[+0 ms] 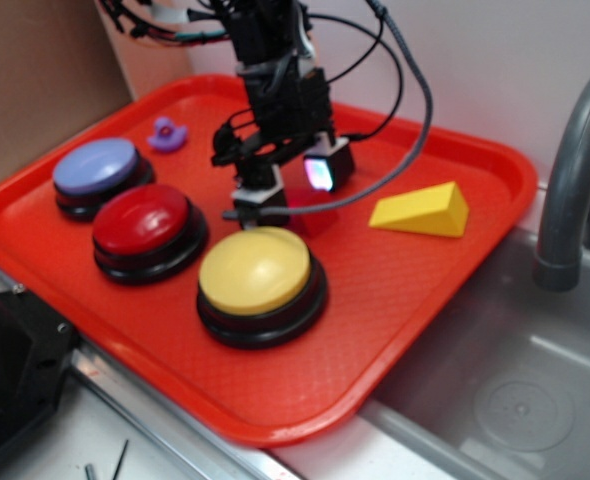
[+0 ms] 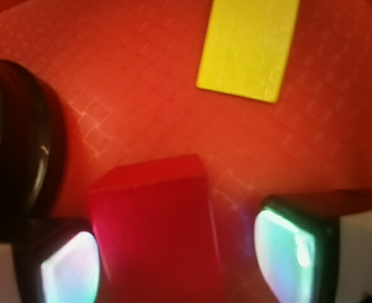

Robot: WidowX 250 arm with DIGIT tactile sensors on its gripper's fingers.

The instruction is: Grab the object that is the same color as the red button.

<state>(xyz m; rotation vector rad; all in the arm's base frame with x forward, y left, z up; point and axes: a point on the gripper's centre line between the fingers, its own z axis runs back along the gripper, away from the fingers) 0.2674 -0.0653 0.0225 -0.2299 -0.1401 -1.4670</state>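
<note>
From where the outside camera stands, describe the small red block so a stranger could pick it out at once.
Start at the red tray beside the sink. Behind the yellow button, the robot's hand hangs low with its two fingers open, and the small red block sits on the tray between them. It matches the red button in colour, but is flat-faced and smaller than the yellow wedge to its right.

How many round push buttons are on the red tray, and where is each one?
3. The lavender-blue button sits at the tray's left edge, the red button just beside it toward the middle, and the yellow button nearest the front rim, close to the jaws. None seems hidden.
</note>
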